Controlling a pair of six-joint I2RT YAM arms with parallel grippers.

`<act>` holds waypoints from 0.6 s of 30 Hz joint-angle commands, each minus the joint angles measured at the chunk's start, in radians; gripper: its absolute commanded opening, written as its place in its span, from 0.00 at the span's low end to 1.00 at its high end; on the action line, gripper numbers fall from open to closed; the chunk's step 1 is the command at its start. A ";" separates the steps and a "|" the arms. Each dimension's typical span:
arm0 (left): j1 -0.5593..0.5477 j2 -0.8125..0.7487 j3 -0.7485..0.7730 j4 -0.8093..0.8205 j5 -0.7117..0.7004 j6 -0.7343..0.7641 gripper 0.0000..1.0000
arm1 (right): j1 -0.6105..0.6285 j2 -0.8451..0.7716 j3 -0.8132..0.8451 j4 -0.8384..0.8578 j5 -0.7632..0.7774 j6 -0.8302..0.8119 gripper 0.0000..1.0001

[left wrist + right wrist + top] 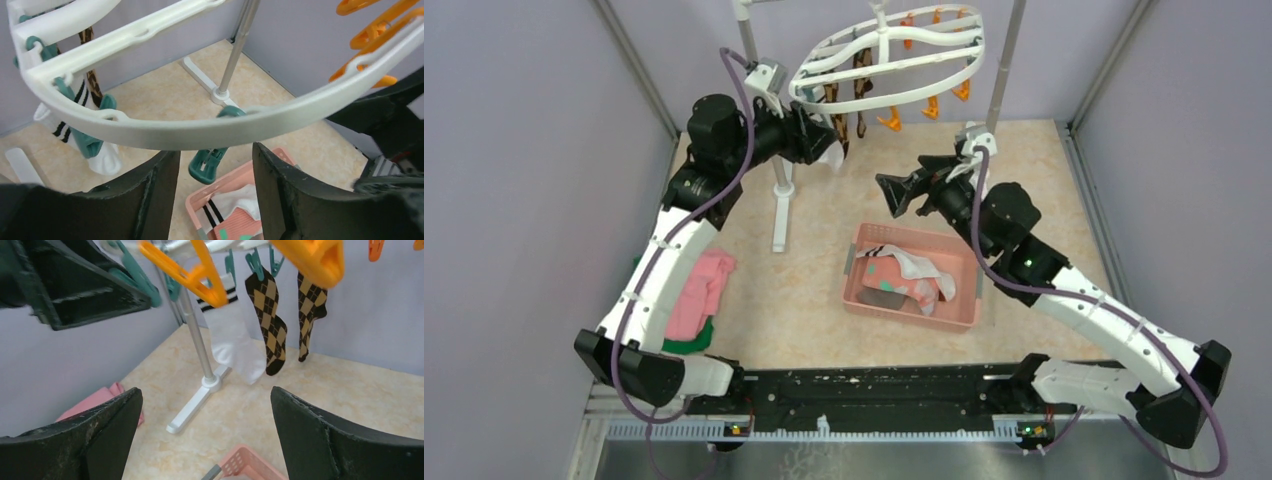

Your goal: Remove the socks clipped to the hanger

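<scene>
1. The left gripper (214, 150) is up at the left near rim of the hanger (200, 132). Its fingers are spread, with nothing between them.
2. The white sock (235, 340) is what we judge the coming move turns on. It hangs from a teal clip (89, 141) under that same rim, just beside the left gripper. In the left wrist view it sits left of the finger gap, not inside it.
3. The sock's long axis runs straight up and down, with the striped cuff up in the clip and the toe pointing at the table. We judge a sideways shift is needed to bring the fingers around it, then a pull downward along that axis.
4. The argyle socks (270, 325) hang just right of the white one and a little farther back. They are also clipped at the cuff, upright, toes down.
5. The right gripper (887, 196) is also up close to the hanger, nearer to us and to the right. Its jaws are wide apart and empty, pointing left toward the hanging socks. The left arm is clearly the nearer one.
6. The basket (851, 268) lies below the right gripper, with loose socks (904, 275) in it.
</scene>
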 commanded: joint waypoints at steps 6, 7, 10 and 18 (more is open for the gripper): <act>0.000 -0.165 -0.066 -0.088 0.058 0.163 0.81 | 0.011 0.096 0.043 0.117 0.080 0.013 0.99; 0.000 -0.183 -0.079 -0.106 0.049 0.178 0.82 | 0.011 0.102 0.060 0.119 0.082 0.013 0.99; 0.008 -0.227 -0.130 -0.154 -0.043 0.170 0.83 | 0.006 0.124 0.122 0.094 0.106 0.018 0.99; 0.209 -0.185 -0.290 -0.119 -0.040 0.117 0.99 | -0.065 0.102 0.164 0.087 0.079 0.075 0.99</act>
